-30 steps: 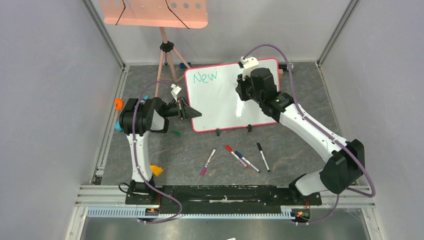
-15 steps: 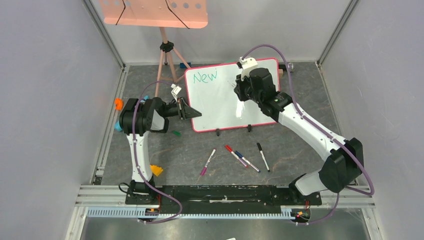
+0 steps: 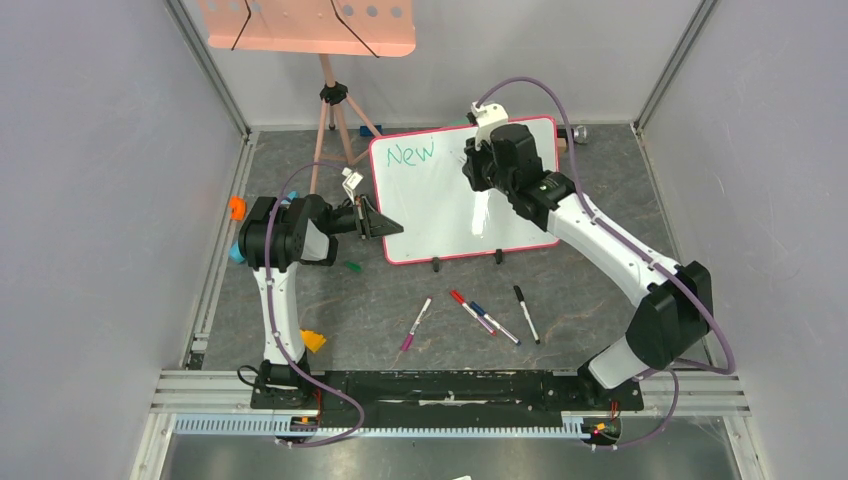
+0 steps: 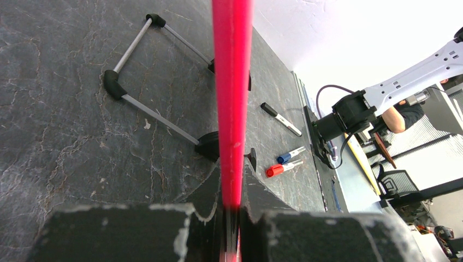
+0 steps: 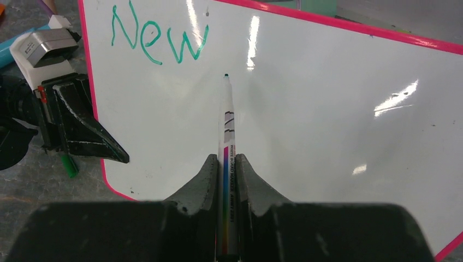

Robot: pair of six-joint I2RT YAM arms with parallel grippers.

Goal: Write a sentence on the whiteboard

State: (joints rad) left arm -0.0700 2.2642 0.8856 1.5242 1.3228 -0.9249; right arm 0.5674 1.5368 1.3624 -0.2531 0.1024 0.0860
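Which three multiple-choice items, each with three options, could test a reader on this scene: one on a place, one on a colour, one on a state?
1. Where on the whiteboard does the written word stand?
A. upper left
B. centre
C. lower right

2. Which colour is the written word?
A. black
B. green
C. red

3. What is the state of the left pincer?
A. open above the table
B. shut on a loose pen
C. shut on the whiteboard's frame

Answers:
1 A: in the top view, "New" sits by the board's top left corner.
2 B: the right wrist view shows green strokes.
3 C: in the left wrist view, the red frame runs between its closed fingers.
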